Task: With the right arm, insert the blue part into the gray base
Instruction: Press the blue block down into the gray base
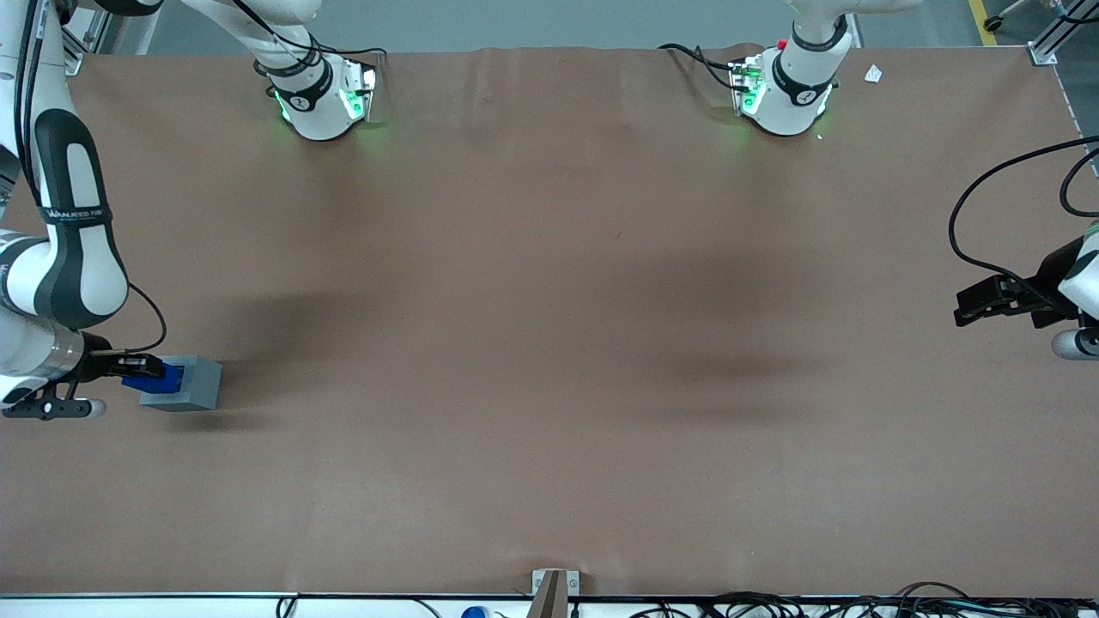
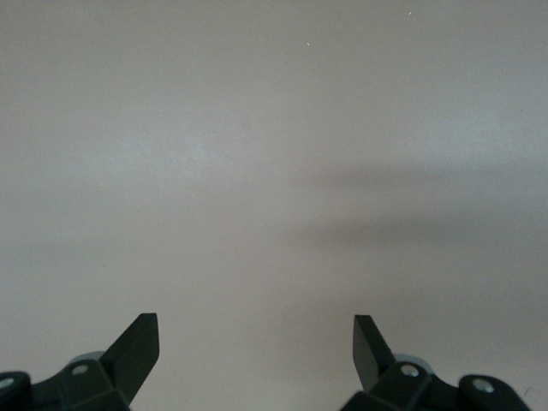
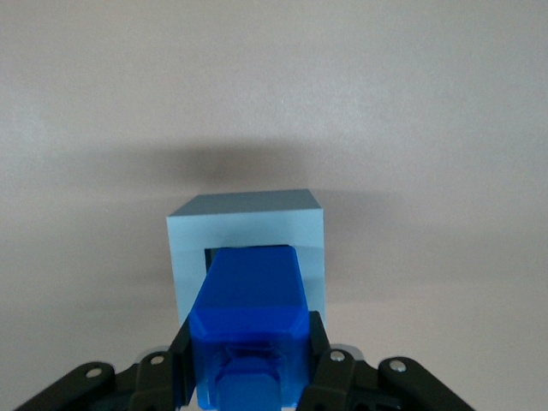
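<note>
Toward the working arm's end of the table stands the gray base point(image 1: 199, 384). In the right wrist view its lighter face point(image 3: 182, 257) shows a square recess. My right gripper point(image 1: 144, 370) is shut on the blue part point(image 1: 160, 378), one black finger point(image 3: 318, 355) pressed against each of its sides. In the right wrist view the gripper point(image 3: 248, 347) holds the blue part point(image 3: 250, 300) with its leading end at the mouth of the recess and its square stub toward the camera. How deep it sits is hidden.
Two white arm bases point(image 1: 324, 101) point(image 1: 786, 90) stand along the table's farther edge. The parked arm's gripper point(image 1: 987, 302) hangs at its end of the table. A small metal bracket point(image 1: 554, 589) and cables line the nearest edge.
</note>
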`<action>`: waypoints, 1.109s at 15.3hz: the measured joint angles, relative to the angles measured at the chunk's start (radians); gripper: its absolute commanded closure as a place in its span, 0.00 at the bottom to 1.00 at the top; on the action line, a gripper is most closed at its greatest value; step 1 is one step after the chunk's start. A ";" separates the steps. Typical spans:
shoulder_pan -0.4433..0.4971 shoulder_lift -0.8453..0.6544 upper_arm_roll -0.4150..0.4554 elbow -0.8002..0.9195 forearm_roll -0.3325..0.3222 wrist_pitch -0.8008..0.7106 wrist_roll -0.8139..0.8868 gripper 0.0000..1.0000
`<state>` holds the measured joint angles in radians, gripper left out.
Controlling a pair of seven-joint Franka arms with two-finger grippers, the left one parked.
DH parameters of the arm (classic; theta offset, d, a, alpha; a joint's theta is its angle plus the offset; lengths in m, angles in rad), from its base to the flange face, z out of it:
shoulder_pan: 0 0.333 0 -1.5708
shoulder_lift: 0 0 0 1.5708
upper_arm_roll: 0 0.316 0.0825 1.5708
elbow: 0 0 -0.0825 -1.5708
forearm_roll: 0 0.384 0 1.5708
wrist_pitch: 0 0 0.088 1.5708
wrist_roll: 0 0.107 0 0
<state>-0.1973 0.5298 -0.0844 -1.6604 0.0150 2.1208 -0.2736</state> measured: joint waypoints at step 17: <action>0.004 0.000 0.006 0.012 0.000 -0.016 0.015 0.96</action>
<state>-0.1937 0.5298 -0.0781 -1.6480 0.0151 2.1052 -0.2586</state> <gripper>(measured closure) 0.489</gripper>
